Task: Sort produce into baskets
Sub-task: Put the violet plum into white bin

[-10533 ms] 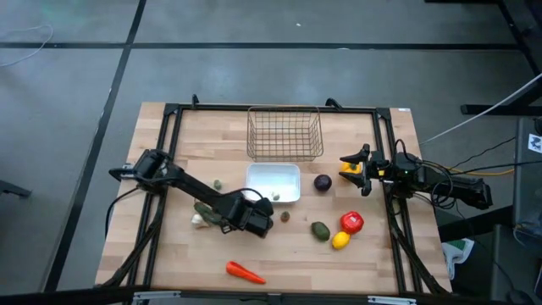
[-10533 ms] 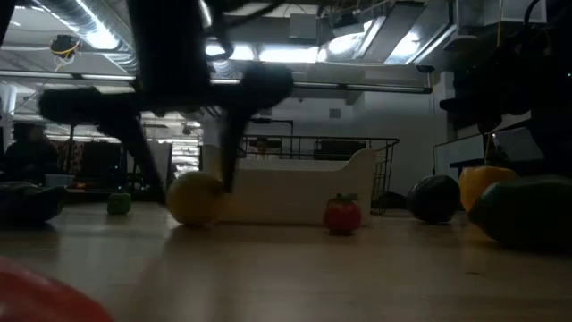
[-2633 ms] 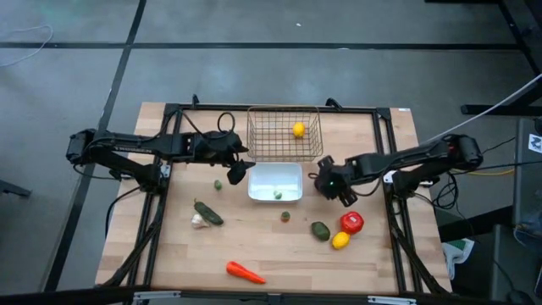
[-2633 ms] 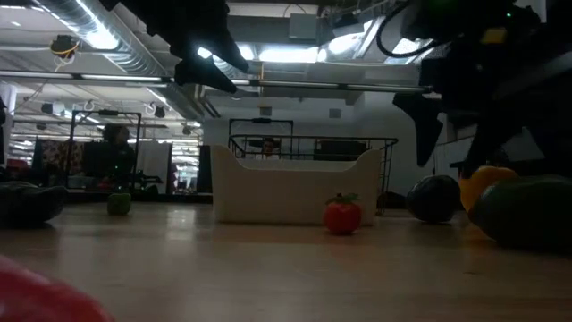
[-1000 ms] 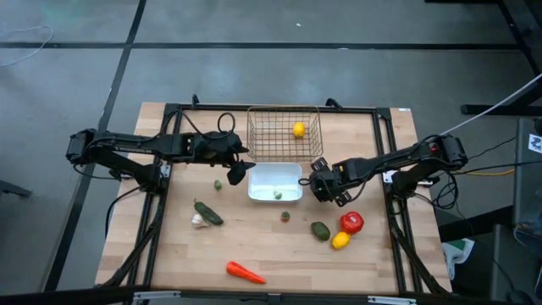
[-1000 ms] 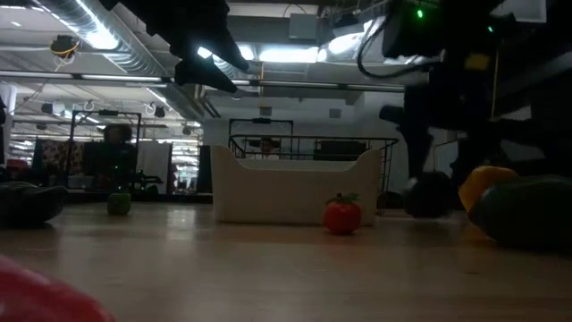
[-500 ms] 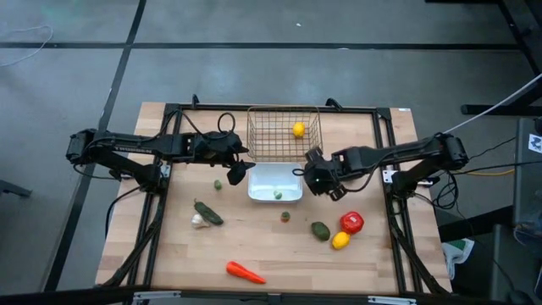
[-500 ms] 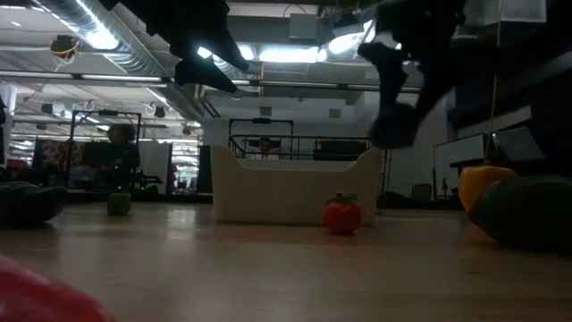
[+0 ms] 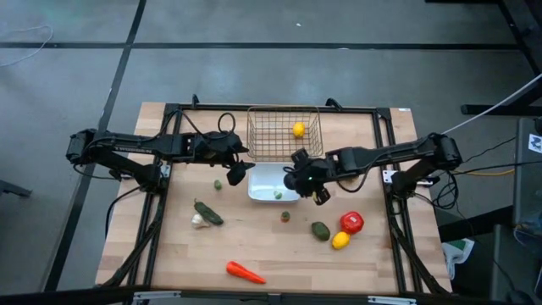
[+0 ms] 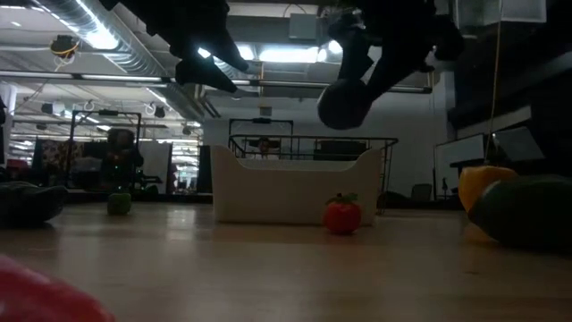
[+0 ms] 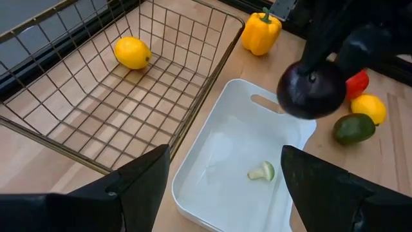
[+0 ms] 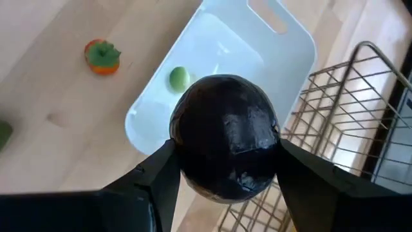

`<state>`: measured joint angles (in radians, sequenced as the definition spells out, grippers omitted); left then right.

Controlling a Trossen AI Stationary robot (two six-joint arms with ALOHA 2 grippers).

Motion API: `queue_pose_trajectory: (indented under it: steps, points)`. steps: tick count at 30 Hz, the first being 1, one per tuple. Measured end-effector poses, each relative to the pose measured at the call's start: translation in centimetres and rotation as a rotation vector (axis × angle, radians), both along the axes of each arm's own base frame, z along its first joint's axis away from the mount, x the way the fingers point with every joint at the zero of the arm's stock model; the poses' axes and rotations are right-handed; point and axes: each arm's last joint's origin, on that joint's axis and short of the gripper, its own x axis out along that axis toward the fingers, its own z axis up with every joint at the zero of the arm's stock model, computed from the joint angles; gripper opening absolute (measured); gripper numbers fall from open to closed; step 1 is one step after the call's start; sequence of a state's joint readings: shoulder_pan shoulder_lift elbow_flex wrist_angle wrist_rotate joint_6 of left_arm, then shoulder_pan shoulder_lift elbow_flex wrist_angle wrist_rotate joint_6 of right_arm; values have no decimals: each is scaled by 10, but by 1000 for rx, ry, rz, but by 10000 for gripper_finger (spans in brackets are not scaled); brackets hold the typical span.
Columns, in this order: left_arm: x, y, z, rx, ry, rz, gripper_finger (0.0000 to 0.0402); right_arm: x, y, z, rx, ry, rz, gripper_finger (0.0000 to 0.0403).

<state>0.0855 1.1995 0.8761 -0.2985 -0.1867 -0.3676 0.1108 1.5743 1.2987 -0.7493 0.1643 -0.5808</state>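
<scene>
My right gripper is shut on the purple ball, held in the air above the right end of the white tray. The ball also shows in the left wrist view and the low view. My left gripper hovers open and empty by the tray's left end. A small green piece lies in the tray. A lemon lies in the wire basket behind the tray. My right gripper pinches the purple ball between its two fingers, one on each of two opposite sides. The fingers come from the table's right, slanting down. The ball is lifted clear and hangs at the fingers' ends above the tray's right end.
On the table right of the tray lie a red pepper, a lemon and an avocado. A yellow pepper stands by the basket. A carrot, a green pepper and garlic lie at the near left.
My right gripper has lifted the purple ball off the table and carried it up and toward the table's left, from beside the tray to above its right end. My left gripper has risen and moved back toward the basket.
</scene>
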Motion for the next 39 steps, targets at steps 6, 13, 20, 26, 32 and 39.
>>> queue_pose_trajectory:
  steps: [6,13,20,26,32,39]
  points:
    - [0,0,0,0,3,0,294,14,2,-23,-7,55,0,221]
    - [0,0,0,0,4,0,294,26,3,-39,-8,67,0,221]
    - [0,0,0,0,4,0,294,30,3,-48,-10,84,0,221]
    - [0,0,0,0,4,0,294,30,3,-48,-10,85,0,221]
    - [0,0,0,0,4,0,294,30,3,-48,-12,85,3,221]
    - [0,0,0,0,4,0,294,30,5,-48,17,92,32,221]
